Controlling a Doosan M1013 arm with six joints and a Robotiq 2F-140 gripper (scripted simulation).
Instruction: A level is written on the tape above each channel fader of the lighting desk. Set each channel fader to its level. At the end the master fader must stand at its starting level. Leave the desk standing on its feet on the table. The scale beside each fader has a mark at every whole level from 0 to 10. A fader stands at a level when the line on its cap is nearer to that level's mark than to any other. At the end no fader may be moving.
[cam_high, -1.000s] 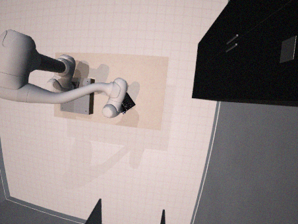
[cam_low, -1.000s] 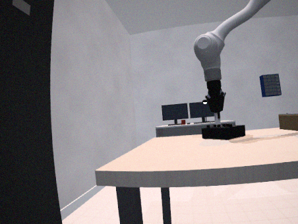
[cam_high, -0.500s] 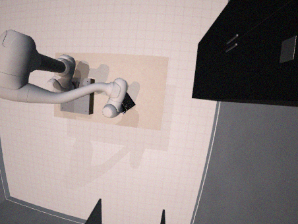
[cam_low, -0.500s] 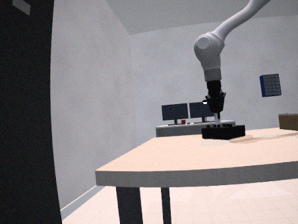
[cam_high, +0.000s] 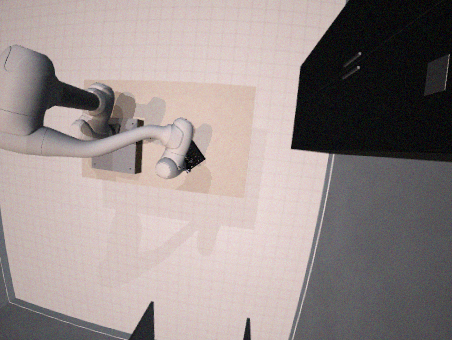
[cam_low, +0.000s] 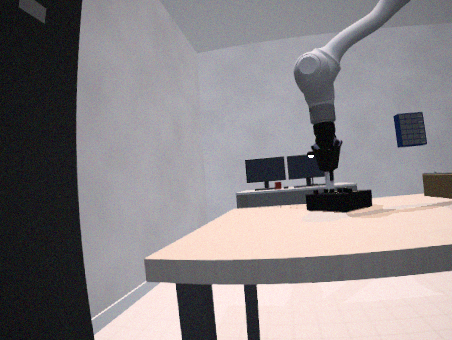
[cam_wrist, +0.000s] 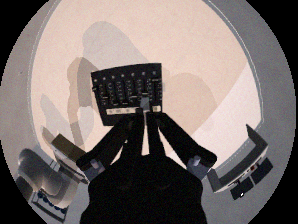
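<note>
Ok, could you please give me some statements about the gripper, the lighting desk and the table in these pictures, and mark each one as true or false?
1. The gripper is shut, its fingertips together. True.
2. The lighting desk lies on the floor. False: it stands on the table.
3. The gripper points down at the desk from above. True.
4. The gripper carries a fader cap lifted off the desk. False: it holds nothing; its closed tips are at the desk's near edge in the wrist view.
5. Two dark monitors stand behind the table. True.
</note>
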